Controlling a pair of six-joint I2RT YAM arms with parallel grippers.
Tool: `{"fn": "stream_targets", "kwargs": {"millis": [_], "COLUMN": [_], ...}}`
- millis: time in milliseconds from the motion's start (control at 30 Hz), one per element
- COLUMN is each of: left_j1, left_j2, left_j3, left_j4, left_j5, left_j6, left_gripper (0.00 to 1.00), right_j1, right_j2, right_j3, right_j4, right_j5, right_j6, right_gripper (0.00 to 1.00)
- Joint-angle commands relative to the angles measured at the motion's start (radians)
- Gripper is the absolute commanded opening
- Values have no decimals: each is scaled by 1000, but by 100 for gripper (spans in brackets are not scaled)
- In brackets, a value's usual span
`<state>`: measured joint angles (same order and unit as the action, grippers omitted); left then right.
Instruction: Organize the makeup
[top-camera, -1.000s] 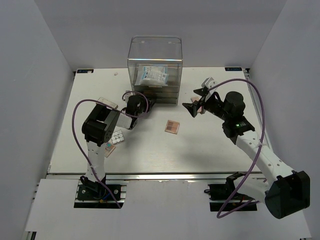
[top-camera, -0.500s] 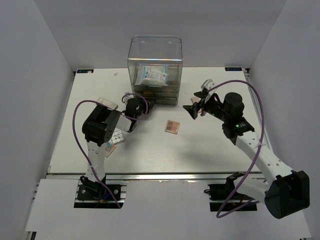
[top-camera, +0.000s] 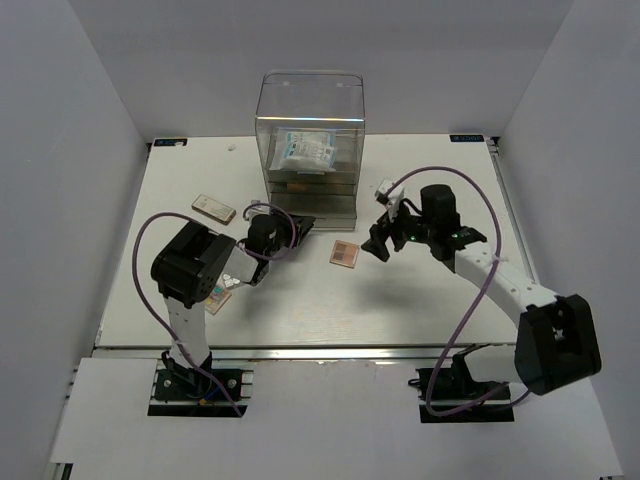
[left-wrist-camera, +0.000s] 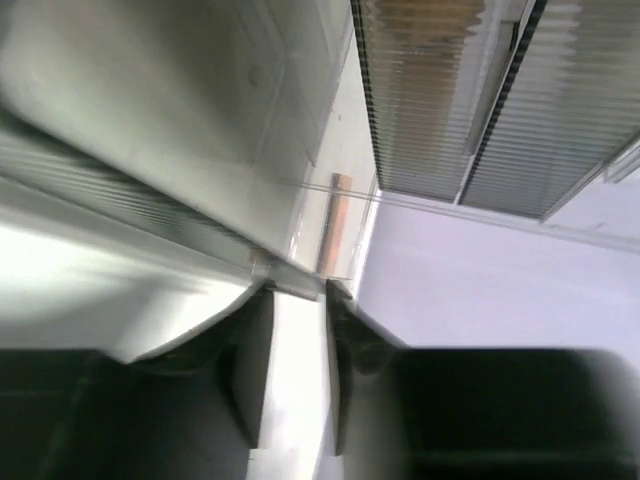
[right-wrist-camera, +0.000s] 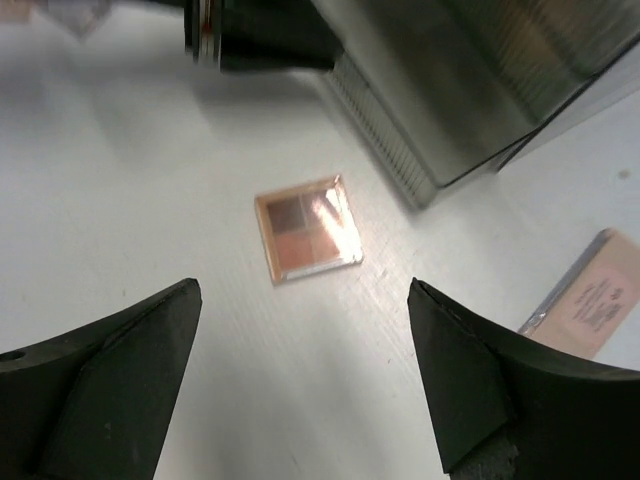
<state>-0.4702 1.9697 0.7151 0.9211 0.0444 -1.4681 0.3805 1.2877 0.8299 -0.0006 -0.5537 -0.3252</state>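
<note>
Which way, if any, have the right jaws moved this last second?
Yes: the right jaws went left and down in the top view, from right of the drawer box toward the square palette.

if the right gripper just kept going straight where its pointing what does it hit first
Most likely the small square peach palette, lying flat on the table. The right gripper is wide open, and its wrist view shows the palette just ahead between the fingers. Depth is unclear, so it might meet bare table right beside it.
</note>
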Motion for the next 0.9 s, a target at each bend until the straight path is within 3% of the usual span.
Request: {"fn": "stream_targets", "kwargs": {"millis": [0,67,133,433,867], "left_j1": [-12,-12,-10,-8,134], "left_j2": [-83,-101,-142,-428,-1136], "left_j3": [9,18,17,-91,-203], "left_j4": [-56,-93,-135,-343,-915], "left_j5": [15,9,9,-31,-299], "left_j6": [35,48,64,193,367], "left_gripper": [43,58,67,74,98], "right_j1": [35,60,76,192,221], "right_j2": [86,163,220,374,611], "right_j3": [80,129,168,228,448], "right_j4": [-214,-289,-311,-253,-279], "right_j5": [4,79,135,264,291], "right_j6": [-184,-221,-225,-219,-284], "right_gripper": [89,89,89,89,89]}}
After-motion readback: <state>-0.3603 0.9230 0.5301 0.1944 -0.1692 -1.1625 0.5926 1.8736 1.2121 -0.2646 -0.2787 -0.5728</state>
